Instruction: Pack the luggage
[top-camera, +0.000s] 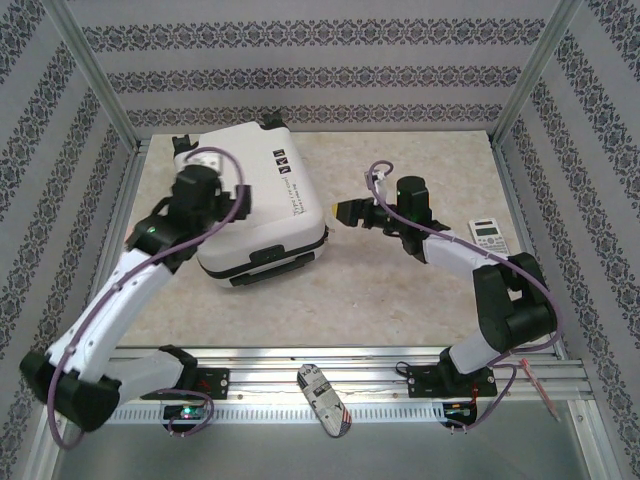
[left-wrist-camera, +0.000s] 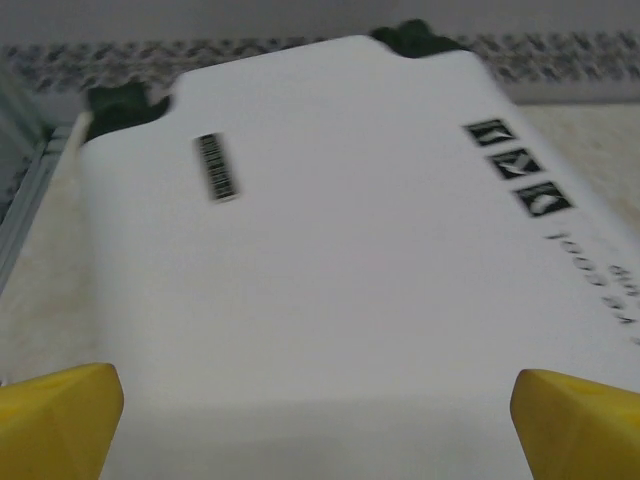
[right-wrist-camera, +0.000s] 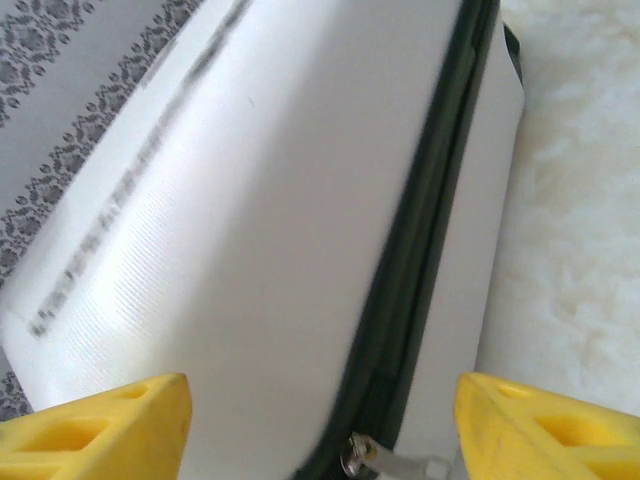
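While the luggage (top-camera: 262, 195), a small white hard-shell suitcase, lies flat and closed on the back left part of the beige mottled table (top-camera: 400, 290), both arms are right up at it. The left gripper (left-wrist-camera: 318, 420) hangs over the top shell with its yellow fingertips spread wide and nothing caught between them, so it's released. The right gripper (top-camera: 345, 212) sits just beside the suitcase's right edge, fingertips also apart and gripping nothing. In the right wrist view a small silver zipper pull (right-wrist-camera: 365, 455) shows low between them on the black zipper band (right-wrist-camera: 420, 260), not pinched.

As for writing: the shell has three small black square marks (left-wrist-camera: 517, 167) in a row, then a line of black print (left-wrist-camera: 600, 275) running along the lid. It's too blurry to read, so I can't make out a brand. There's also a little black barcode-style label (left-wrist-camera: 217, 167) nearer the black wheels (left-wrist-camera: 120, 100), unreadable too.

Well apart to the right, a small light grey calculator (top-camera: 489, 236) lies on the table. A patterned oblong pouch (top-camera: 325, 400) rests on the metal rail (top-camera: 260, 365) between the arm bases.
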